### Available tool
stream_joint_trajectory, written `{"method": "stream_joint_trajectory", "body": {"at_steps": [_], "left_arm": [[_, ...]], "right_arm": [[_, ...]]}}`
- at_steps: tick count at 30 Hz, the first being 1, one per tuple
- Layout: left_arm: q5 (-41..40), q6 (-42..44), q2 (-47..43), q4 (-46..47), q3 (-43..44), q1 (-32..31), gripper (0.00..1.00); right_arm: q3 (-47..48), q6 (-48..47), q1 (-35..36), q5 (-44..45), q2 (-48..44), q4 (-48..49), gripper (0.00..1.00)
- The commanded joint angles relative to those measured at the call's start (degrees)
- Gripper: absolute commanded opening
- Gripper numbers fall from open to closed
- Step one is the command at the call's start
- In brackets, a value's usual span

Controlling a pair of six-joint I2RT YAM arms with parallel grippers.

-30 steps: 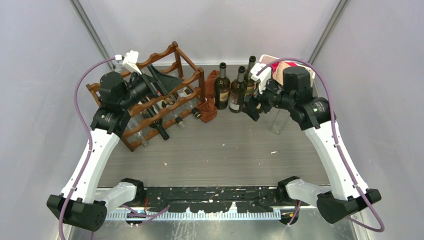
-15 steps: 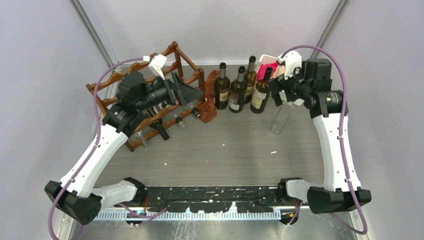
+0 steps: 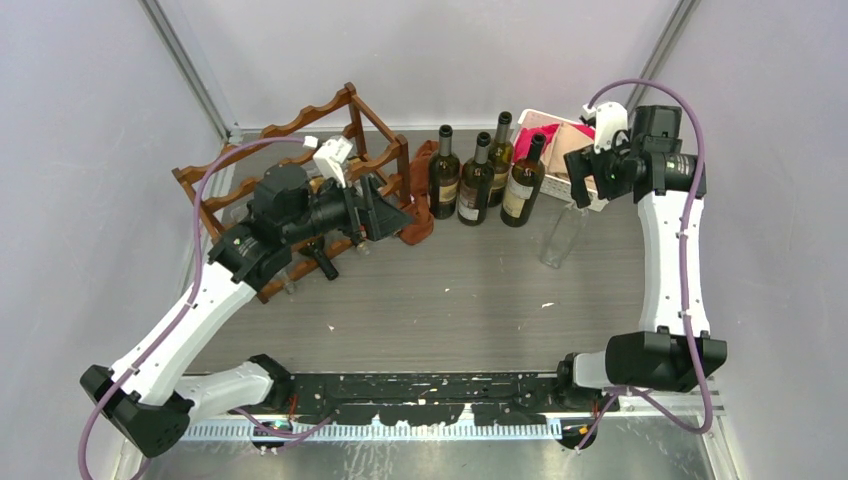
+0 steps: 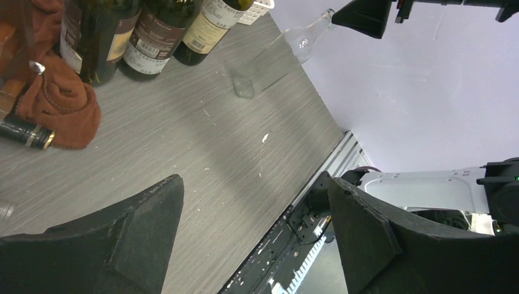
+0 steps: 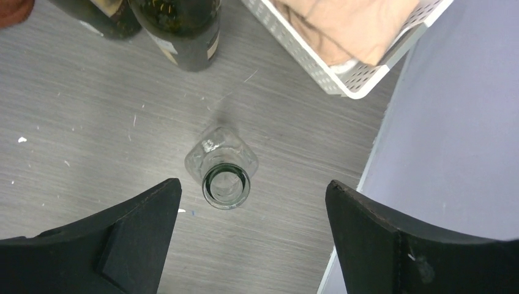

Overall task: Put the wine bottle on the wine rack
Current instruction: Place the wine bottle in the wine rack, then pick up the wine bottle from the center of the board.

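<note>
Directly below your right gripper (image 5: 252, 182), jaws apart, stands the clear glass bottle (image 5: 226, 184), long axis vertical, mouth up; your left gripper (image 4: 254, 182), likewise spread, is well away.

- The wine rack (image 3: 300, 122) is covered across its middle by the left arm, so the bottles lying in it cannot be counted.
- In the left wrist view, the dark wine bottles (image 4: 159, 30) are cut off by the top edge. Only their lower bodies are seen, and the label print is too small to be read.
- The brown cloth (image 4: 58, 104) is cropped at the left edge, and the foil-capped neck (image 4: 24, 133) beside it is severed from its body.
- In the right wrist view, the white basket (image 5: 343, 86) is clipped by the top edge.
- The left gripper (image 4: 254, 184) and right gripper (image 5: 254, 184) are cropped by the bottom edges of their own views.
</note>
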Motion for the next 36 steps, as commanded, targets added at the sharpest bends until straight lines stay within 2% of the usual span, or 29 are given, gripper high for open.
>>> {"method": "stream_joint_trajectory", "body": {"at_steps": [1, 6, 10, 12, 14, 17, 22, 28, 32, 36], "left_arm": [[-1.31, -0.48, -3.55, 1.40, -1.33, -0.24, 0.87], [-0.85, -0.36, -4.29, 1.00, -2.03, -0.23, 0.86], [-0.54, 0.01, -4.60, 1.21, -2.88, -0.17, 0.86], [-0.37, 0.54, -4.54, 1.56, -3.30, -0.19, 0.86], [0.17, 1.40, -4.16, 1.80, -3.44, -0.19, 0.86], [2.69, 3.39, -3.42, 2.80, -3.49, -0.23, 0.86], [6.88, 10.22, -2.70, 8.69, -5.04, -2.44, 0.86], [5.81, 21.56, -1.08, 14.96, -7.80, -7.73, 0.89], [4.64, 26.52, 0.93, 19.63, -9.80, -11.35, 0.99], [2.84, 29.80, 3.54, 23.72, -12.42, -13.05, 1.00]], "right_arm": [[1.78, -1.24, -0.02, -0.52, 2.82, -2.63, 0.91], [2.66, 0.59, 0.03, -2.04, 6.61, -4.98, 0.78], [1.64, 0.85, 0.04, -2.95, 7.82, -5.73, 0.61], [1.10, 0.85, -0.02, -3.23, 8.09, -5.30, 0.46], [1.35, 1.02, -0.03, -3.70, 8.28, -5.12, 0.25], [3.80, 0.97, -0.10, -5.48, 7.72, -6.52, 0.09], [9.19, 4.25, -0.21, -15.09, 7.01, -14.04, 0.02], [6.60, 11.99, -0.21, -30.42, 4.12, -15.94, 0.01], [0.81, 18.34, -0.14, -39.20, 1.67, -12.49, 0.01], [-6.33, 25.53, -0.12, -45.04, -1.01, -5.86, 0.01]]}}
